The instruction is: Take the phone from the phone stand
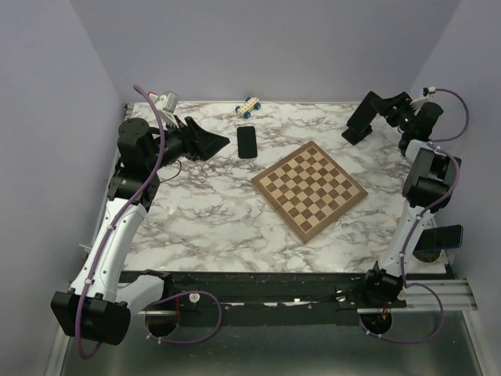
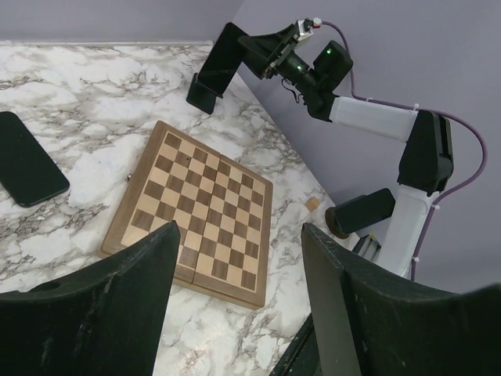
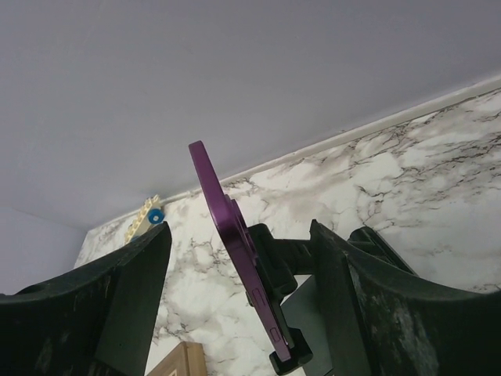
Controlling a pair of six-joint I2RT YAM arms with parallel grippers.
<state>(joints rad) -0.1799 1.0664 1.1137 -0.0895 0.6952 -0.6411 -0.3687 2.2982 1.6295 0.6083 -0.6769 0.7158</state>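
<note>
The marbled table (image 1: 203, 219) fills most of the overhead frame. The left arm (image 1: 117, 227) rises along the left edge of that frame and the right arm (image 1: 412, 223) along the right edge. The left pincer (image 1: 215, 142) hangs over the upper left of the table, pointing toward frame centre. In the left wrist view its fingers (image 2: 117, 305) stand spread with nothing between them. The right pincer (image 3: 241, 235) is at the upper right of the overhead frame. In the right wrist view its fingers are spread, one on each side of the purple phone (image 3: 223, 200), with a gap visible on both sides. A wooden chessboard (image 1: 309, 190) lies flat, turned to a diamond, right of frame centre. The phone stand (image 1: 356, 133) sits at the upper right corner of the table, beyond the chessboard and apart from it. The purple phone leans on the stand, seen edge-on, its lower end seated in the stand's front lip. A black phone (image 1: 247, 142) lies flat at upper centre, near the left pincer tip. A toy car (image 1: 249, 107) with blue wheels sits above it, close to the back wall.
</note>
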